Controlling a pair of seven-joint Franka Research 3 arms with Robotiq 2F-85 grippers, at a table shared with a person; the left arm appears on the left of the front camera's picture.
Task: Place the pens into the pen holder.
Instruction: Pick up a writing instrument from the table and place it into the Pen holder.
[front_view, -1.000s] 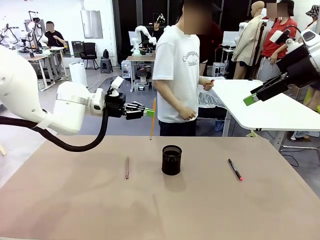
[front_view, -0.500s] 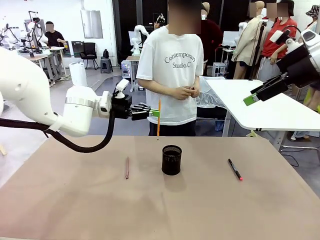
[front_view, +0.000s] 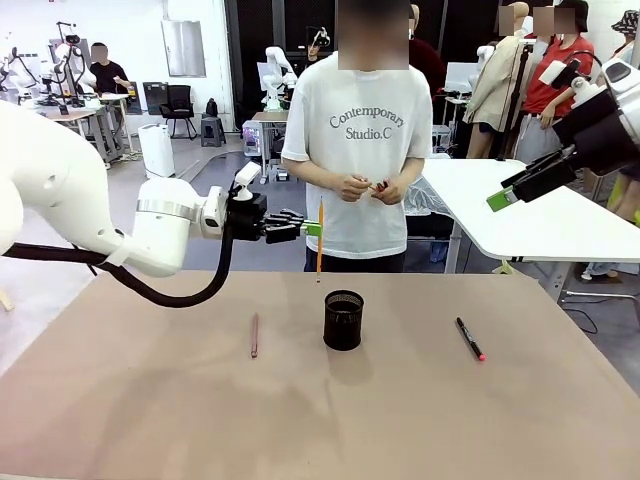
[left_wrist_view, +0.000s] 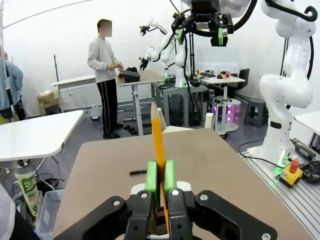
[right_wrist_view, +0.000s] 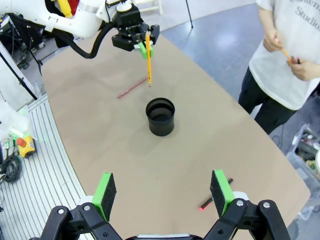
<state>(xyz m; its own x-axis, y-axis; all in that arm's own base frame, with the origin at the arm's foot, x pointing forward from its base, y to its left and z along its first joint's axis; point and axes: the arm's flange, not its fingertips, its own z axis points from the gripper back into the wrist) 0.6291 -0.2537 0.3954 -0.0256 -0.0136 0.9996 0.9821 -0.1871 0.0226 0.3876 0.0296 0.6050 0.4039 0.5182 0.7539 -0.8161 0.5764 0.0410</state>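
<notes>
Grips the yellow-orange pencil (front_view: 320, 240) in the left gripper (front_view: 312, 228), jaws clenched tight on its top part. Holds it upright in the air, point up. Eraser end a little above the pen holder (front_view: 343, 320) and off toward 11 o'clock from it, not touching the rim. From the left wrist: green pads (left_wrist_view: 151, 176) pressed on both sides of the pencil.

Black mesh pen holder standing upright near the middle of the table (front_view: 150, 400).

Lying flat on the table at 9 o'clock from the holder, well apart: the reddish-brown pencil (front_view: 254, 335). Lying flat at 3 o'clock from the holder, also well apart: the black marker (front_view: 470, 338), red end toward the near edge.

Up high at 2 o'clock in the front view: the right gripper (front_view: 501, 193), jaws released and spread wide, nothing between them. Looks down from there on the holder, the marker and the left gripper.

At 12 o'clock, at the far side of the table: a person (front_view: 365, 150) in a white T-shirt, both hands (front_view: 368, 186) together at the waist, a thin orange stick (right_wrist_view: 286, 53) in them.
</notes>
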